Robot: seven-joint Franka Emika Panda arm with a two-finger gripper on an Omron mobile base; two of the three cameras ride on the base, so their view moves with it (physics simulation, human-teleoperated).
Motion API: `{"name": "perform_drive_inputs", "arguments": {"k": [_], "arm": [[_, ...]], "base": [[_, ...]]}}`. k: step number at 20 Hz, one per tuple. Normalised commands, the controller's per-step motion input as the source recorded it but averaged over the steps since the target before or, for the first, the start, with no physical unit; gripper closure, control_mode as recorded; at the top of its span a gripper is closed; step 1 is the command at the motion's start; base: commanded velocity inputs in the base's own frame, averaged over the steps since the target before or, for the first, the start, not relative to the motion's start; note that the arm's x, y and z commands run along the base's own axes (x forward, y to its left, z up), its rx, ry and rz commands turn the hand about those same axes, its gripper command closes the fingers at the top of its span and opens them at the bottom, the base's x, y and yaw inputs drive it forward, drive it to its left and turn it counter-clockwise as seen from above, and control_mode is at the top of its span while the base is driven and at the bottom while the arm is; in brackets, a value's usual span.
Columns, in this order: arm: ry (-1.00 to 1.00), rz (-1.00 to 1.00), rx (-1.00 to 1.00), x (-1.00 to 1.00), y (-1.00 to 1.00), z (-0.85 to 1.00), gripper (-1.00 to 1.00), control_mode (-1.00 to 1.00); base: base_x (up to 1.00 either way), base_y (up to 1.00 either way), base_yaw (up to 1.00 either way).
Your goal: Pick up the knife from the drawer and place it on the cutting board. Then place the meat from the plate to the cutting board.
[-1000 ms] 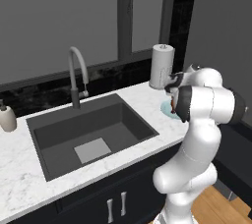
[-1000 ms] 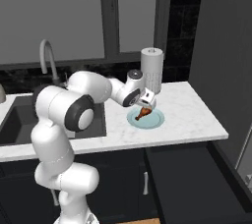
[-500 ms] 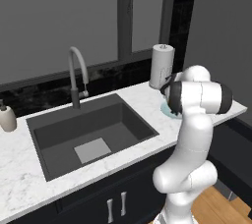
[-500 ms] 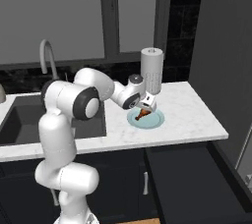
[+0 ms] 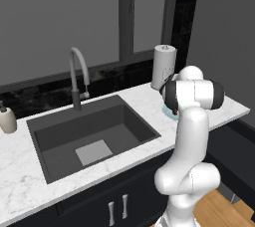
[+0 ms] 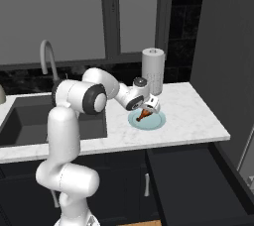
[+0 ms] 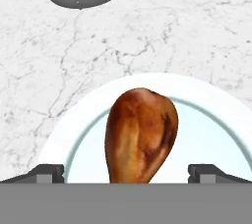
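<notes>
The meat (image 7: 140, 137), an orange-brown drumstick, lies on the pale teal plate (image 7: 216, 134) on the marble counter. My gripper (image 7: 128, 171) hangs just above it, open, with one dark fingertip (image 7: 49, 171) on each side of the drumstick and neither touching it. In the right base view the gripper (image 6: 147, 107) sits over the meat (image 6: 143, 115) and plate (image 6: 154, 122). In the left base view my arm covers most of the plate (image 5: 168, 112). Below the counter the black drawer (image 6: 193, 170) stands pulled out, dark inside. The knife and the cutting board are out of view.
A white paper towel roll (image 6: 153, 70) stands right behind the plate, close to my hand. The sink (image 5: 92, 131) with its faucet (image 5: 77, 76) lies to the left, and a soap bottle (image 5: 7, 118) stands at the far left. The counter's right end (image 6: 218, 128) is near.
My elbow has swung in closer to the counter and the hand has come slightly lower over the meat. The jaws stayed open; meat and plate have not moved.
</notes>
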Motion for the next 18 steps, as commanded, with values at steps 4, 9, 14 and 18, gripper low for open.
{"name": "perform_drive_inputs", "arguments": {"k": [4,9,14,18], "arm": [[0.0,0.0,0.0,0.49,-0.13,-0.23,-1.0,-1.0],[0.0,0.0,0.0,0.3,-0.16,-0.26,-1.0,-1.0],[0.0,0.0,0.0,0.12,-0.03,-0.33,1.0,-1.0],[0.0,0.0,0.0,0.0,0.0,-0.44,1.0,-1.0]], "base": [[0.0,0.0,0.0],[0.0,0.0,0.0],[0.0,0.0,0.0],[0.0,0.0,0.0]]}}
